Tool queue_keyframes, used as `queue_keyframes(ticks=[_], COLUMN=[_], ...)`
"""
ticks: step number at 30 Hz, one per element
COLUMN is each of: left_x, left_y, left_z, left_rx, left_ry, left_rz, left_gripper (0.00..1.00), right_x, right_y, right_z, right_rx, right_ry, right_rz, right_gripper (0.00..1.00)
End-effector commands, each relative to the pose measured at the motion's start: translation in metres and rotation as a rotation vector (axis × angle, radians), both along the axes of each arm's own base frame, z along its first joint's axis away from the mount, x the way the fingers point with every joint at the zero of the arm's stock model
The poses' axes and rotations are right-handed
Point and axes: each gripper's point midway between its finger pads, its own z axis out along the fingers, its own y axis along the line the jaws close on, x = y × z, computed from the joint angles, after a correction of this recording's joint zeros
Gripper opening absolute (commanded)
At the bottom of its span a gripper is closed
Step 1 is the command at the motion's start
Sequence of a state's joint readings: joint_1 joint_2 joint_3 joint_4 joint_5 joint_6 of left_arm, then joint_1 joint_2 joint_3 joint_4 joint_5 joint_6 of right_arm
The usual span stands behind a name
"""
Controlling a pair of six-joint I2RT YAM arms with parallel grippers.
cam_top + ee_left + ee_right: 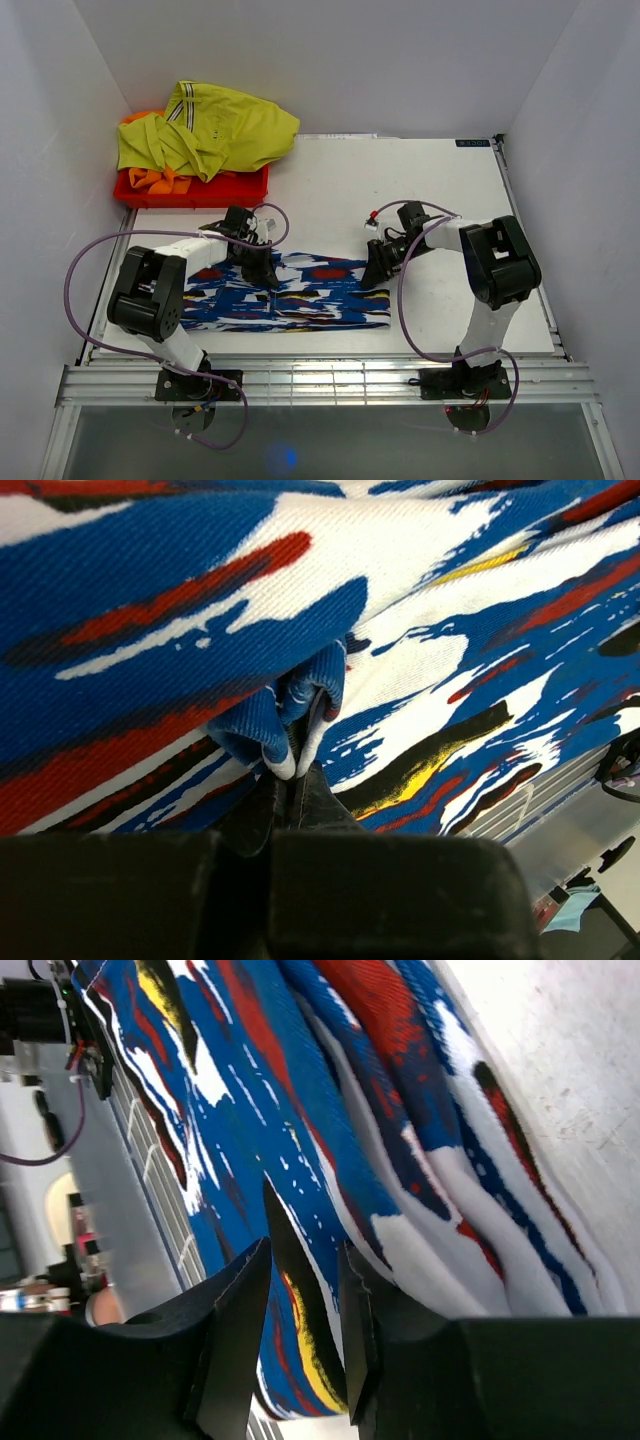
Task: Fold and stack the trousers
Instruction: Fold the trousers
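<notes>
The trousers, royal blue with white, red, black and yellow blotches, lie flat in a long band across the near part of the table. My left gripper is down on their upper edge left of the middle. In the left wrist view it is shut on a pinched ridge of the trousers. My right gripper is at their right end. In the right wrist view it is open, its jaws a little apart over the trousers, with folded layers bunched beside the right finger.
A red bin at the back left holds a yellow-green garment and an orange garment. White walls close in the table on three sides. A slatted metal rail runs along the near edge.
</notes>
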State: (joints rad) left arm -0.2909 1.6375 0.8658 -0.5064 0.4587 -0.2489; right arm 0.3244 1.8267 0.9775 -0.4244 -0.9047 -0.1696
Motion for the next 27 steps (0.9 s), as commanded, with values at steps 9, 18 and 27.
queue_keyframes(ticks=[9,18,27], left_x=[0.015,0.029,0.019], left_y=[0.004,-0.049,-0.051], left_z=[-0.023,0.041,0.130], left_rx=[0.071,-0.178,-0.268], left_ry=[0.001,-0.072,-0.220], left_rz=[-0.031,-0.099,-0.103], left_gripper=[0.00,0.00,0.00], right_x=[0.037,0.076,0.114], right_y=[-0.043,-0.072,-0.066], right_z=[-0.029,0.032,0.094], right_rx=[-0.105,-0.136,-0.100], right_ry=[-0.005,-0.260,-0.397], right_rz=[-0.192,-0.189,-0.162], right_gripper=[0.35,0.43,0.48])
